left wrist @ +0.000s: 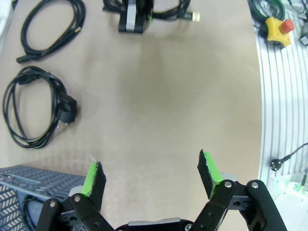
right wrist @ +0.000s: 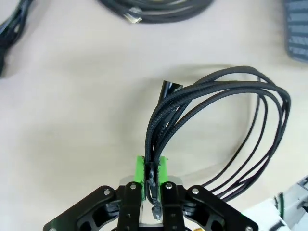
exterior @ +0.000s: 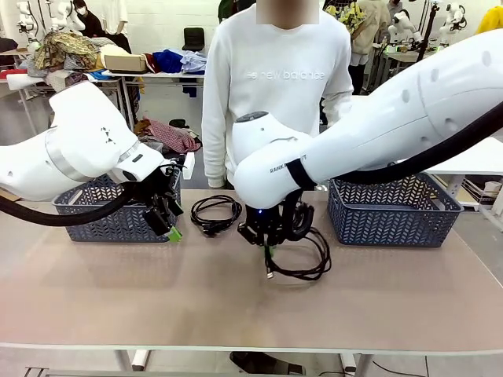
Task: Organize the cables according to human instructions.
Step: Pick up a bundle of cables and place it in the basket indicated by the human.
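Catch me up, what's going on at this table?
The right gripper is shut on a braided black cable near the middle of the table, with the cable's loop hanging beside it. The left gripper is open and empty, next to the left basket. Another coiled cable lies on the table between the arms. A person stands at the far side.

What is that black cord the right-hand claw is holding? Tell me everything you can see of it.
A thin black cable with a braided-looking sheath, coiled into a loop of several strands. The right gripper is shut on the gathered strands between its green pads; the rest of the loop fans out sideways. A black plug end sticks up beside the bundle. Whether the loop's far side rests on the table is unclear.
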Tool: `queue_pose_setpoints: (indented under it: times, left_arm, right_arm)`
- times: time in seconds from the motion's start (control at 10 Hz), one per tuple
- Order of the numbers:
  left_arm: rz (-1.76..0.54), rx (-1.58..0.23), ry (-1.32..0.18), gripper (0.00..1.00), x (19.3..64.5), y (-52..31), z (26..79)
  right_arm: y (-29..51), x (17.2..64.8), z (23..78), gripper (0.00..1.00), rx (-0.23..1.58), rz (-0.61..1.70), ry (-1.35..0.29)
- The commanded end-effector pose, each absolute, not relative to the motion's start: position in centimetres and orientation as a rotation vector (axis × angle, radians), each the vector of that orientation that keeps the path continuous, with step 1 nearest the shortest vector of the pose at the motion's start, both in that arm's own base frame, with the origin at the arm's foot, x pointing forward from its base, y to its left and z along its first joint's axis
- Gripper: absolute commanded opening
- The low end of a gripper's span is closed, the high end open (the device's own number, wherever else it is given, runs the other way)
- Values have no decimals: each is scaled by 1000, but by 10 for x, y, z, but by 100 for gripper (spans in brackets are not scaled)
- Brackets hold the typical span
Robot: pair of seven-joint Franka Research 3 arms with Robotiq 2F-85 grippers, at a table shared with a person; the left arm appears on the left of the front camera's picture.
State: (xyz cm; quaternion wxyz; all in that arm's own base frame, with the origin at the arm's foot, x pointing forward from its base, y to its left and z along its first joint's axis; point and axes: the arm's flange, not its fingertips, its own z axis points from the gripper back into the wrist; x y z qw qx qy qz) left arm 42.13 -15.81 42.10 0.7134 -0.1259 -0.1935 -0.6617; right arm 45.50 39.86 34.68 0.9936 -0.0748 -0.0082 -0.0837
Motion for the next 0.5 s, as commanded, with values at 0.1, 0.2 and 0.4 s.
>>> queue_pose_setpoints:
  times: [0.1,0.2,0.4]
  left_arm:
    - [-1465,-279,-427,100,421,-157,421]
    - [-1465,-279,-427,100,421,-157,421]
    - [-1465,-279,-427,100,421,-157,421]
  right_arm:
    - [381,456,398,0,-248,-139,-38]
    - [371,457,415,0,-249,-94,-46]
    - [348,462,452,0,-258,60,-49]
